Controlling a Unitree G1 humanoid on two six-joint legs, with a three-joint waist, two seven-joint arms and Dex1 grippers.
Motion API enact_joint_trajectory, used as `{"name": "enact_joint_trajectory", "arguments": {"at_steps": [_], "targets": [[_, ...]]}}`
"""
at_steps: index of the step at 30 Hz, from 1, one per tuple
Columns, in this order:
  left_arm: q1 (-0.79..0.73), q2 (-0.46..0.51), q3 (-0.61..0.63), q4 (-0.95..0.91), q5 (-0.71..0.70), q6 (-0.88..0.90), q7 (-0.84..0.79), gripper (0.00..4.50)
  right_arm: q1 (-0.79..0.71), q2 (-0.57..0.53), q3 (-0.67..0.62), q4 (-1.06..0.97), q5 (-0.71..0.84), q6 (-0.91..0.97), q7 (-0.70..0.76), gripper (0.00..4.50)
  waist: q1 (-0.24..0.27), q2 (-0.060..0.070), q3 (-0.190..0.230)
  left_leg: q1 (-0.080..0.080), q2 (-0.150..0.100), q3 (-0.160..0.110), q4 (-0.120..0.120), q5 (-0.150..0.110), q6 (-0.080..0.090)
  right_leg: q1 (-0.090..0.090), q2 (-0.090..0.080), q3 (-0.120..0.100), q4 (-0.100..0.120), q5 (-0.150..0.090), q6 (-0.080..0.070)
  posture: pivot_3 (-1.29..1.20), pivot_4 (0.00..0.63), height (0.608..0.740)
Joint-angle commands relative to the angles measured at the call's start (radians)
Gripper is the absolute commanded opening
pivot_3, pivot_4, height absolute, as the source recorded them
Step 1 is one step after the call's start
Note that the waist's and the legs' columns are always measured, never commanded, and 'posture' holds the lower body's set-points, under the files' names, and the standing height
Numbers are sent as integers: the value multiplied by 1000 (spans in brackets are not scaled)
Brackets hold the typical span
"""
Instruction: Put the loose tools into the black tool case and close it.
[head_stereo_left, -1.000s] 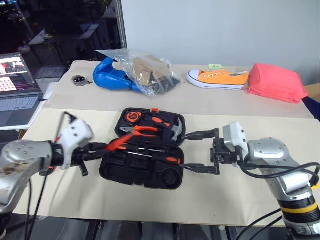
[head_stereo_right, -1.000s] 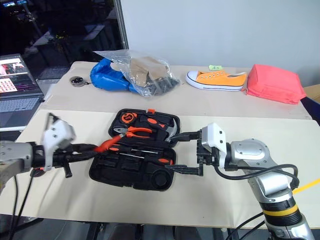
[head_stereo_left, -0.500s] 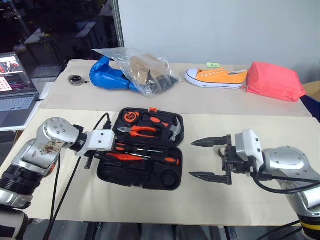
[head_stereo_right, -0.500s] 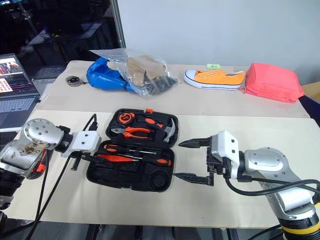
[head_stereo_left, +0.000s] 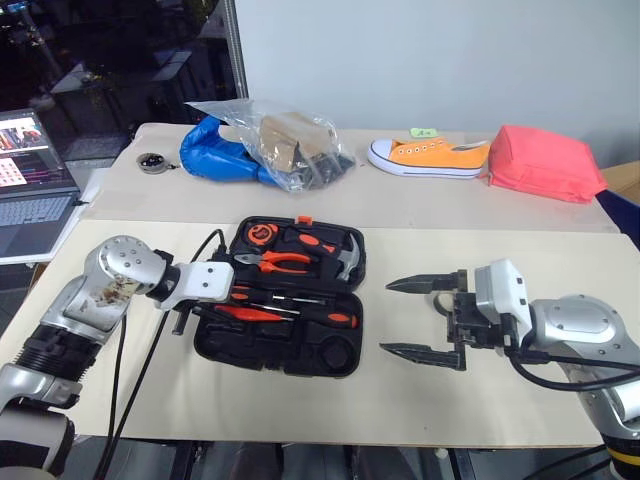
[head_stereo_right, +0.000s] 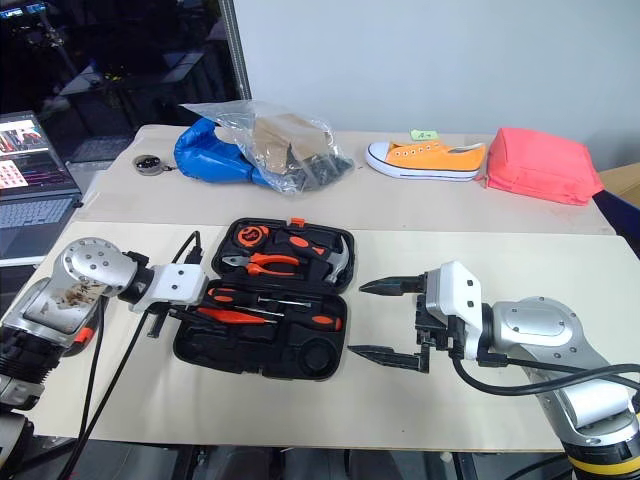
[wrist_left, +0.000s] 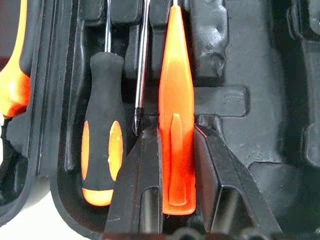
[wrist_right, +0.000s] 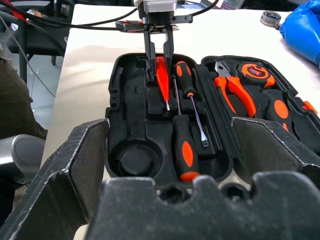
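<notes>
The black tool case lies open in the middle of the table. My left gripper reaches in from the left and is shut on the small all-orange screwdriver, which lies low over a slot in the near half. Beside it rest two black-and-orange screwdrivers. My right gripper hovers open just right of the case, its fingers pointing at it and holding nothing.
Orange-handled pliers, a hammer and a tape measure fill the far half of the case. A laptop sits at the left. A blue boxing glove with a plastic bag, an orange shoe and a red pouch line the back.
My left gripper has swung in from the case's left side, rolled, and sunk with the orange screwdriver into the near half. The right gripper stays open.
</notes>
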Motion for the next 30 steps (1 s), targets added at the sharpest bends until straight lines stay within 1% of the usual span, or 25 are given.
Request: {"name": "enact_joint_trajectory", "arguments": {"at_steps": [1,7,17,19,20,21,22,23,25,27,29,30], "targets": [[-15,-1,-7,30,34,-40,-5,443,-18,-11,-15,-29,16,5,-8,4500,0,0,0,0,0,0,0,0,0,0,0,0,0,0,0,0,150,740],[-7,-11,-1,25,16,-36,-24,443,-10,-15,-20,-34,17,6,-6,4500,1,1,-1,0,0,0,1,0,0,1,0,0,1,0,0,0,150,740],[5,-21,2,-21,-13,26,-38,443,-20,-14,-9,-18,8,-4,0,4500,1,2,-1,0,0,0,1,0,0,1,0,0,1,0,0,0,150,740],[10,-20,5,-26,-17,52,-38,1446,-18,-16,-11,-19,9,-5,2,4500,1,2,-1,0,0,0,1,0,0,1,0,0,1,0,0,0,150,740],[8,-20,11,-24,-16,58,-28,1608,-17,-16,-12,-19,9,-5,3,4500,1,2,-1,0,0,0,1,0,0,1,0,0,1,0,0,0,150,740],[5,-20,19,-21,-14,59,-16,1919,-14,-17,-13,-19,8,-6,4,4500,0,2,-1,0,0,0,1,0,0,1,0,0,1,0,0,0,150,740],[5,-13,33,-24,-14,53,-6,2386,-13,-17,-14,-19,8,-6,4,4500,-1,2,-1,0,0,0,1,0,0,1,0,0,1,0,0,0,150,740],[8,-3,48,-34,-21,55,-3,2633,-9,-17,-15,-19,7,-8,5,4500,0,2,-1,0,0,0,1,0,0,1,0,0,1,0,0,0,150,740],[27,18,107,-74,-72,98,1,2633,-8,-15,-15,-16,5,-12,6,4500,1,2,-1,0,0,-1,2,0,0,1,0,-1,1,0,-1,0,150,740],[60,31,186,-115,-171,168,-14,2633,-12,-11,-11,-12,1,-15,5,4500,-2,2,-1,0,0,-1,2,0,0,1,0,0,1,0,-1,0,150,740],[87,48,237,-150,-220,269,4,2633,-15,-6,-5,-7,-2,-20,5,4500,-1,2,-1,0,1,-1,2,0,0,0,0,0,1,0,-1,0,150,740],[92,39,270,-167,-260,361,40,2382,-19,-2,0,-4,-5,-23,3,4500,-1,2,-1,0,1,-1,2,0,0,0,0,-1,1,0,-1,0,150,740]]}}
